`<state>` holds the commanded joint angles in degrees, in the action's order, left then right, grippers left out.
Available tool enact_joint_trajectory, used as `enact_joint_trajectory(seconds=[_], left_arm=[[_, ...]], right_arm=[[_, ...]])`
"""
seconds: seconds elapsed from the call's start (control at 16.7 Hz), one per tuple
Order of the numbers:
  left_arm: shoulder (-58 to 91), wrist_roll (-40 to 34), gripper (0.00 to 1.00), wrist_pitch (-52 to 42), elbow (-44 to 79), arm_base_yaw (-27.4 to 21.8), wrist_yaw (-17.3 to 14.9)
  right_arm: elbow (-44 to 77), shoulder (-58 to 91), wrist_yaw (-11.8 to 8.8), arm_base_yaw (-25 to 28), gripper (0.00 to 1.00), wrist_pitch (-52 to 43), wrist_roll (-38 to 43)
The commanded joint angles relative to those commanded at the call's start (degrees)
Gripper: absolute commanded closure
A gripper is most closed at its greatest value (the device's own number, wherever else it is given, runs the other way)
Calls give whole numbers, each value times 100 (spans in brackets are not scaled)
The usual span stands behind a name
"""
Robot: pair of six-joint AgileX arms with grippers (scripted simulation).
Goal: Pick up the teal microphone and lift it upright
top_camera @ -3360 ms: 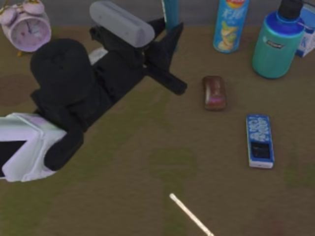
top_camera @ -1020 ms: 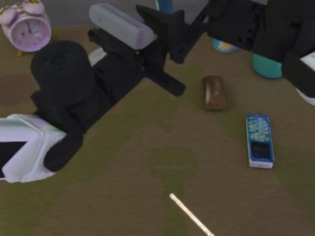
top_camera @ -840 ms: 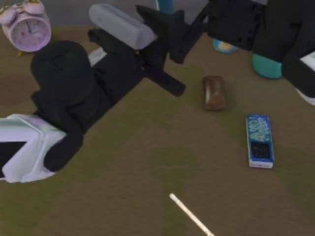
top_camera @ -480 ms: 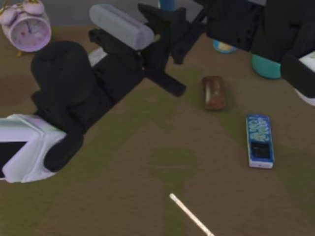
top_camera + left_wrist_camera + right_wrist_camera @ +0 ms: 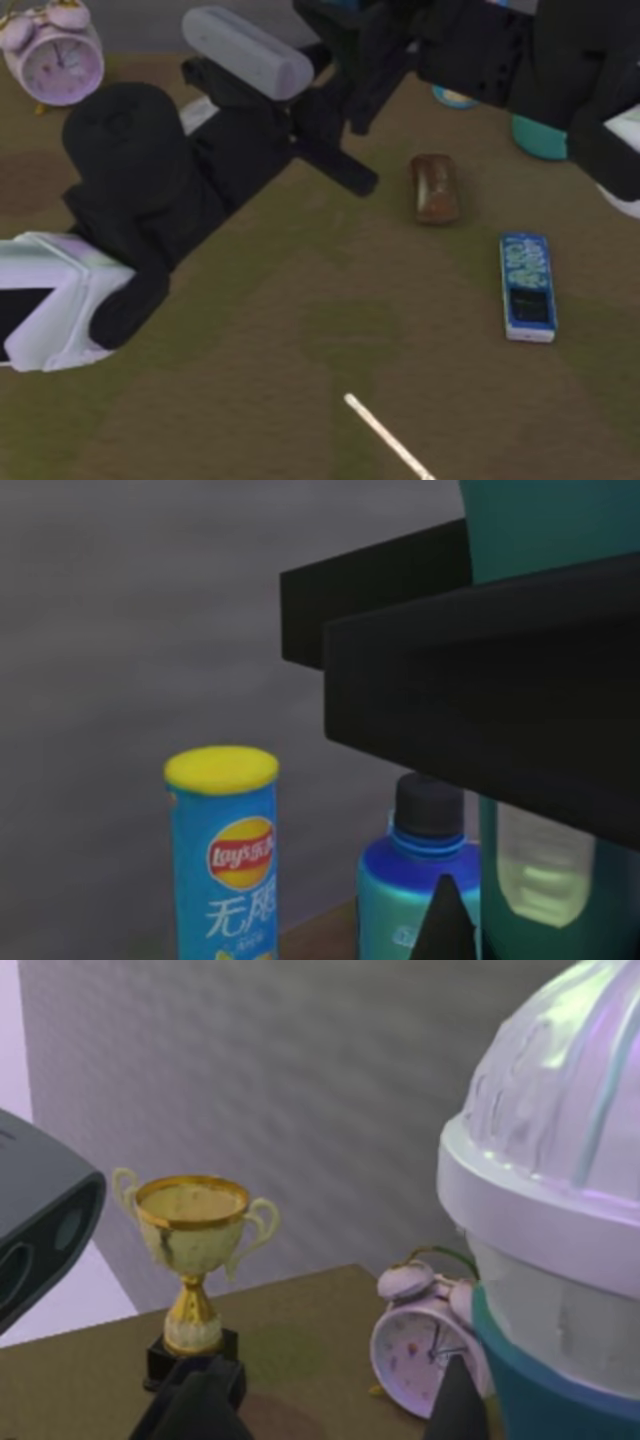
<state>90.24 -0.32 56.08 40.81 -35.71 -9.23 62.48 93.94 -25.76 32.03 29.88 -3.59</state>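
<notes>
The teal microphone stands upright above the table, its white switch facing the left wrist camera. My left gripper reaches to the back middle and is shut on the handle; one fingertip shows beside it. The right gripper has come in over it from the right and is open. Its two black fingers stand either side of the handle, apart from it. In the right wrist view the silver-white mesh head looms close. From the top the microphone is almost wholly hidden under the right gripper.
A pink alarm clock stands at the back left, a gold trophy near it. At the back right are a blue chips can and a teal bottle. A brown block, a blue-and-white remote and a white stick lie on the table.
The right arm, absent 3.4 s ago, has come in from the right; in the last second its gripper slid a little farther back over the microphone. The left arm has held still.
</notes>
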Motion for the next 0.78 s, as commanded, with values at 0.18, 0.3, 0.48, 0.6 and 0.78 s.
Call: enact_joint_trajectory(seconds=[0.18,0.3,0.48,0.6,0.78], left_arm=[[0,0,100,0,0,0,0],[0,0,100,0,0,0,0],[0,0,100,0,0,0,0],[0,0,85,0,0,0,0],[0,0,62,0,0,0,0]], right_arm=[[0,0,0,0,100,0,0],[0,0,0,0,100,0,0],[0,0,0,0,100,0,0],[0,0,0,0,100,0,0],[0,0,0,0,100,0,0]])
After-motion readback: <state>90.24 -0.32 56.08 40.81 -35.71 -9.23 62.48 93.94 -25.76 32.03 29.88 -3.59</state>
